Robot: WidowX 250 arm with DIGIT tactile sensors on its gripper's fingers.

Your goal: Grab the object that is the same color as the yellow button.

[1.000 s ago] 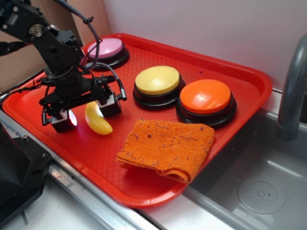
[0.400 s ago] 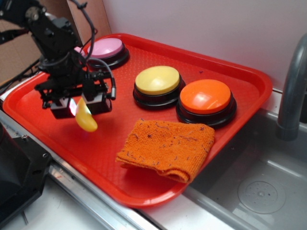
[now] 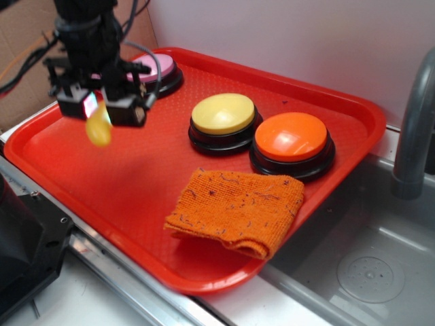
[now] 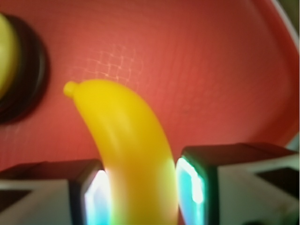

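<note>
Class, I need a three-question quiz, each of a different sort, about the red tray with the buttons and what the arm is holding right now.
1. True or false: the toy banana rests on the red tray.
2. Which button stands nearest the end effector? A) pink button B) yellow button C) orange button
3. Fill in: the orange cloth lies in front of the yellow and ____ buttons.

Key: 1. False; it hangs above the tray, pinched between the fingers. 2. A. 3. orange.
</note>
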